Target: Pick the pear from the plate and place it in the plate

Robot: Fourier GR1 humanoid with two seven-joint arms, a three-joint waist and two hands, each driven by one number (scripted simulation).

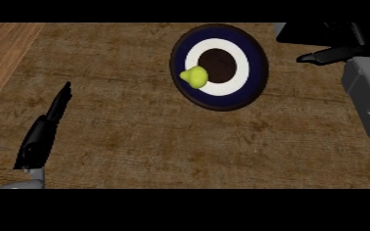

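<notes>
Yellow-green knobby pear (194, 77) on round plate (253, 85) w/ concentric navy/white/brown rings.

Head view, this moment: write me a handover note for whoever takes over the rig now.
Left hand: open, resting at the lower left, holding nothing.
Right hand: at the upper right beside the plate, fingers straight, holding nothing.
Pear: lies on the plate, on the left side of its white ring.
Done: the pear sits in a plate; only one plate shows.
Left: cannot tell whether a move is still due.
</notes>
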